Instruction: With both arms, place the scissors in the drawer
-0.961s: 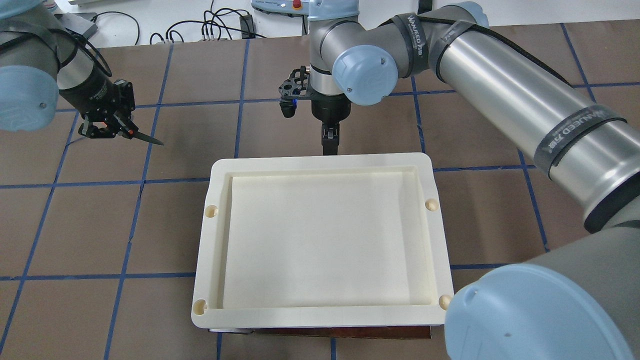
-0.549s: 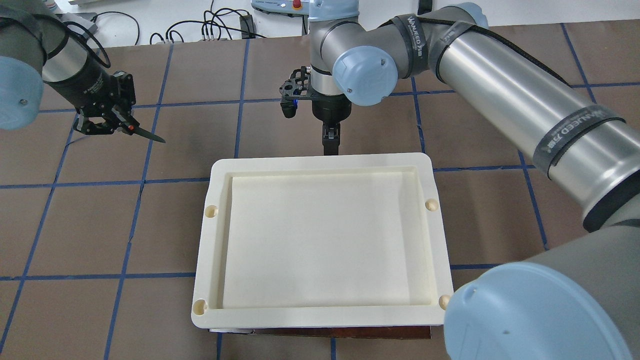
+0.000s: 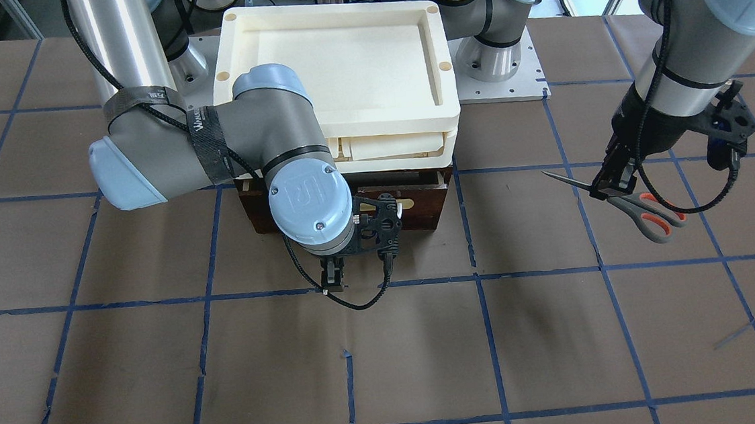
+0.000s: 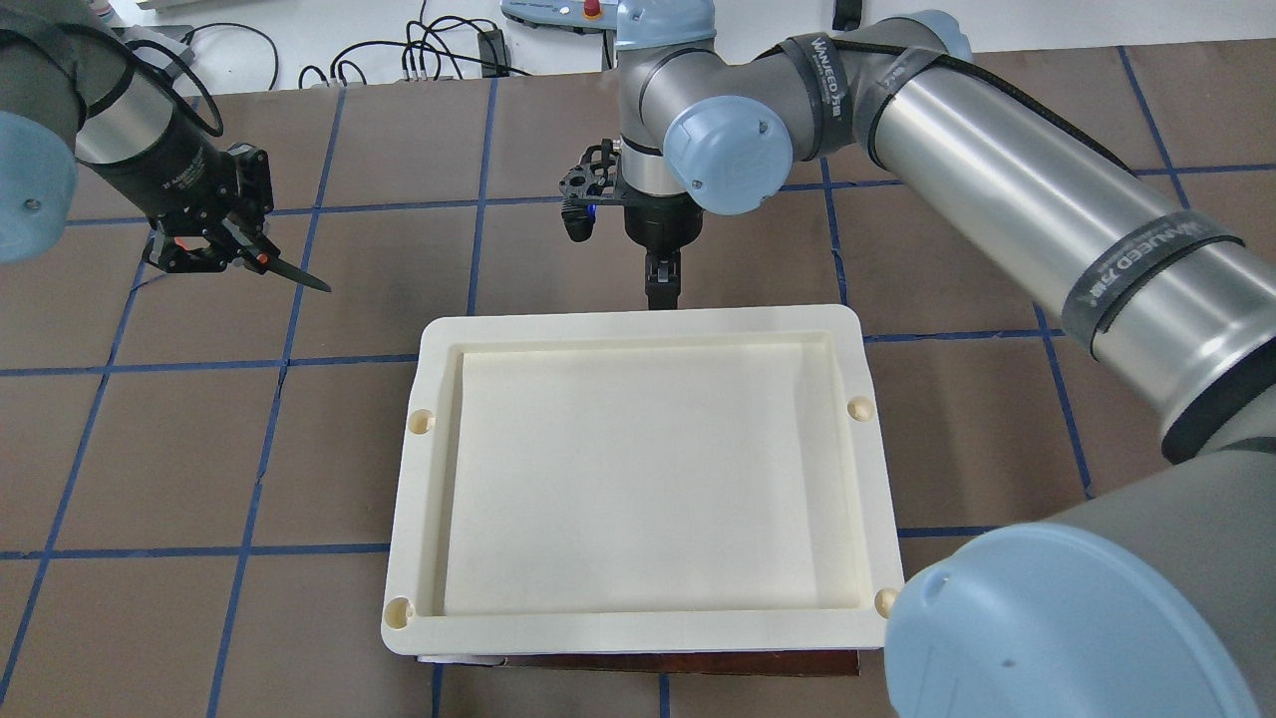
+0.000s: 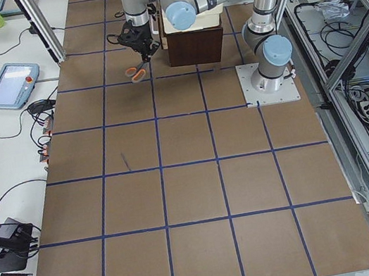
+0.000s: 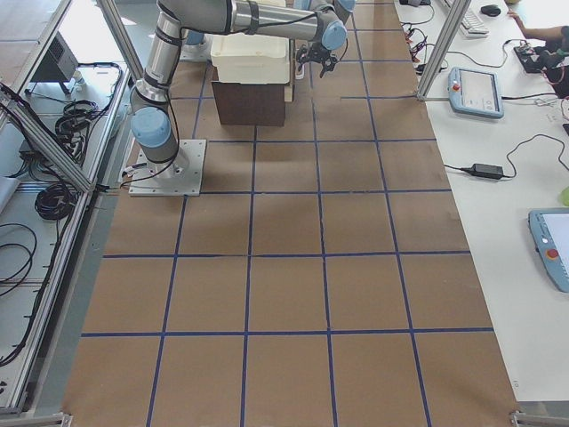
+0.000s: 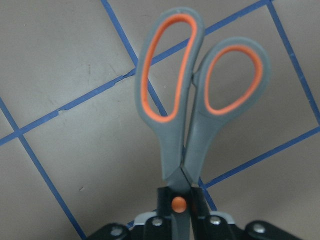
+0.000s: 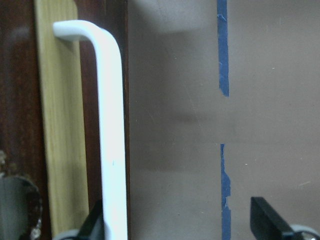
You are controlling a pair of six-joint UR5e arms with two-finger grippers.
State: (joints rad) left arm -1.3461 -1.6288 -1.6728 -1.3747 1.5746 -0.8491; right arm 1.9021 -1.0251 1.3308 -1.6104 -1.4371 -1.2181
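My left gripper (image 3: 609, 181) is shut on the scissors (image 3: 650, 212) near the pivot and holds them above the table. The grey, orange-lined loops point away from the drawer and the blades point toward it. The left wrist view shows the loops (image 7: 175, 125) hanging over blue tape lines. In the overhead view the left gripper (image 4: 211, 249) is far left, with the blade tip sticking out to its right. My right gripper (image 3: 334, 279) hangs in front of the drawer's dark front (image 3: 420, 203). Its fingers (image 8: 270, 225) are spread open, and the white bar handle (image 8: 112, 135) runs beside one of them.
Cream-white plastic trays (image 4: 638, 321) are stacked on top of the drawer cabinet and hide the drawer from above. The trays' top rim (image 3: 328, 10) sits close to the arm bases. Brown table with blue tape grid lies all around.
The left arm has shifted slightly with the scissors still held. The right gripper stays in front of the drawer, barely moved.
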